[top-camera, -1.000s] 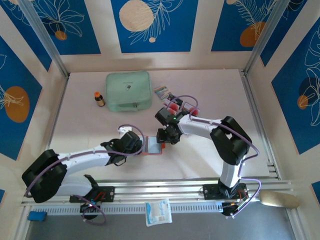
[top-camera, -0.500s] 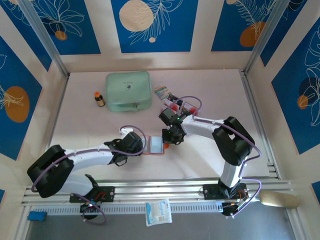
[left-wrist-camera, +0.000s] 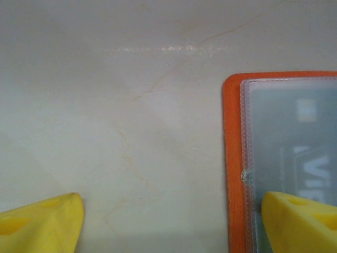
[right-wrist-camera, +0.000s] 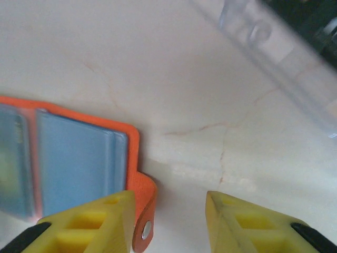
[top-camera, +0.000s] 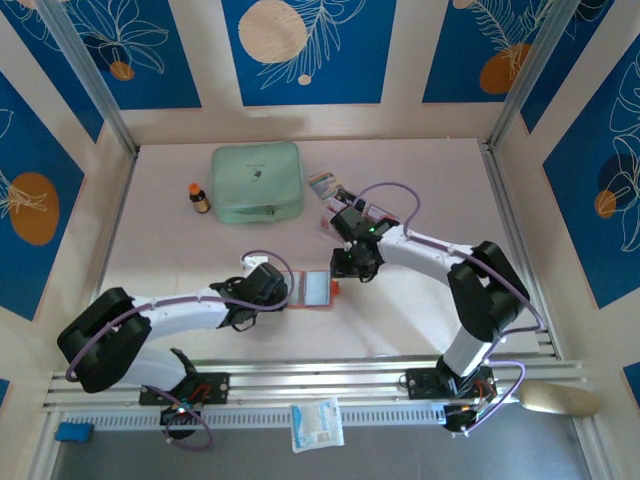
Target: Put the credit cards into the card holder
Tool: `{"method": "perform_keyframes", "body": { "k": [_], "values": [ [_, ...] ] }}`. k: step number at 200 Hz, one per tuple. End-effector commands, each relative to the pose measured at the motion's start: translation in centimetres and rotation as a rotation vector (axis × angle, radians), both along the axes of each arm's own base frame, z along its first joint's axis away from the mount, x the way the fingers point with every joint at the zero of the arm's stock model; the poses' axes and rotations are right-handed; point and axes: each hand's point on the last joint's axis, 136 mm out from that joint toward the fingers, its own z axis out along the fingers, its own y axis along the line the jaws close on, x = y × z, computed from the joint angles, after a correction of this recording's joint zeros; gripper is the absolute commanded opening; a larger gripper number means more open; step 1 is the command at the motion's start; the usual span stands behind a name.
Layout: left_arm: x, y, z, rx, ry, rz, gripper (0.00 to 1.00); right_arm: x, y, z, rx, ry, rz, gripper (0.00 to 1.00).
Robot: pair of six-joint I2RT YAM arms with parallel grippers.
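Card holder (top-camera: 312, 289): lay open mid-desk (top-camera: 180, 250), with printing showing through one clear sleeve (left-wrist-camera: 295, 142).
Left jaws: wide apart and empty, one finger (left-wrist-camera: 297, 221) over that sleeve. You did best to pin it flat there.
Right jaws: part open, empty, beside the snap tab (right-wrist-camera: 143, 211).
Credit cards (top-camera: 352, 207): in a clear plastic box by the right jaws.
Green pouch (top-camera: 257, 181): shut, contents hidden.

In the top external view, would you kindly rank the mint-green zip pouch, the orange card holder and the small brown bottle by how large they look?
1. mint-green zip pouch, clearly the largest.
2. card holder, lying open.
3. small brown bottle, the smallest.
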Motion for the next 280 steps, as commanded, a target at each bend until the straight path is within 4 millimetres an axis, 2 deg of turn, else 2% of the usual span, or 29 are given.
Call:
{"method": "perform_keyframes", "body": {
  "k": [1, 33, 48, 86, 110, 202, 236, 280],
  "values": [
    [0.3, -0.4, 0.1, -0.013, 0.000, -0.002, 0.87, 2.3, -1.3, 3.4, -0.019, -0.099, 0.041, 0.41],
    [0.3, -0.4, 0.2, -0.016, -0.002, 0.001, 0.87, 4.8, -3.9, 4.5, -0.115, -0.173, 0.079, 0.41],
    [0.4, -0.5, 0.3, -0.020, -0.004, 0.000, 0.87, 5.6, -4.9, 4.4, -0.163, -0.183, 0.102, 0.40],
    [0.3, -0.4, 0.1, -0.017, 0.000, -0.001, 0.87, 6.6, -5.9, 3.8, -0.244, -0.189, 0.155, 0.34],
    [0.3, -0.5, 0.2, -0.022, 0.000, -0.001, 0.87, 7.1, -6.0, 3.5, -0.269, -0.189, 0.169, 0.31],
    [0.3, -0.5, 0.2, -0.025, -0.002, 0.002, 0.87, 7.6, -5.7, 1.5, -0.299, -0.155, 0.204, 0.29],
    [0.3, -0.5, 0.3, -0.026, -0.005, 0.002, 0.87, 7.2, -5.5, 0.5, -0.311, -0.132, 0.223, 0.22],
    [0.3, -0.5, 0.3, -0.026, -0.004, 0.002, 0.87, 7.1, -5.4, 0.5, -0.312, -0.135, 0.242, 0.08]
  ]
}}
